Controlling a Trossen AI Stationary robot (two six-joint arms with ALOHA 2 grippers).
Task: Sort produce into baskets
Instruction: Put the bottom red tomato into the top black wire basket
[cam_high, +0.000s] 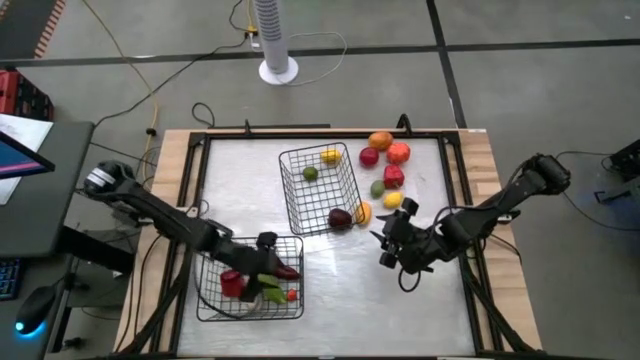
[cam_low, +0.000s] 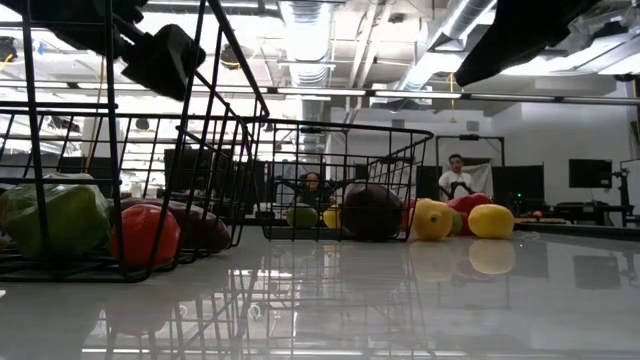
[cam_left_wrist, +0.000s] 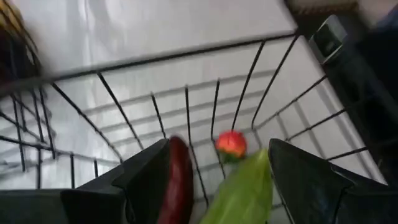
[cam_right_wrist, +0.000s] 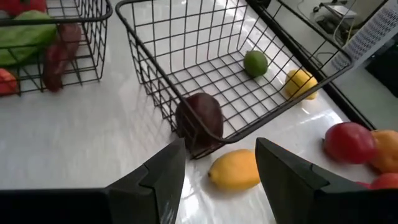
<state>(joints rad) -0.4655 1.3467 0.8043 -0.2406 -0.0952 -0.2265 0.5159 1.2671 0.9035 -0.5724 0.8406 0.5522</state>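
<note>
My left gripper (cam_high: 266, 244) is open over the near-left wire basket (cam_high: 205, 300). That basket holds a red pepper (cam_high: 232, 283), a green piece (cam_left_wrist: 239, 193), a dark red long piece (cam_left_wrist: 180, 180) and a small red piece (cam_left_wrist: 231, 144). My right gripper (cam_right_wrist: 221, 186) is open and empty, right of the middle basket (cam_high: 290, 195). That basket holds a lemon (cam_high: 330, 156) and a lime (cam_high: 310, 173). A dark maroon piece (cam_right_wrist: 199, 121) rests against its near right corner. A yellow piece (cam_right_wrist: 235, 169) lies on the table beside it, just ahead of my right fingers.
More produce lies loose at the far right: an orange (cam_high: 380, 141), red pieces (cam_high: 369, 157) (cam_high: 394, 176), an orange-red piece (cam_high: 399, 153), a green piece (cam_high: 377, 188) and a yellow piece (cam_high: 392, 200). A raised frame (cam_high: 455, 170) rims the table. People sit beyond the table (cam_low: 455, 178).
</note>
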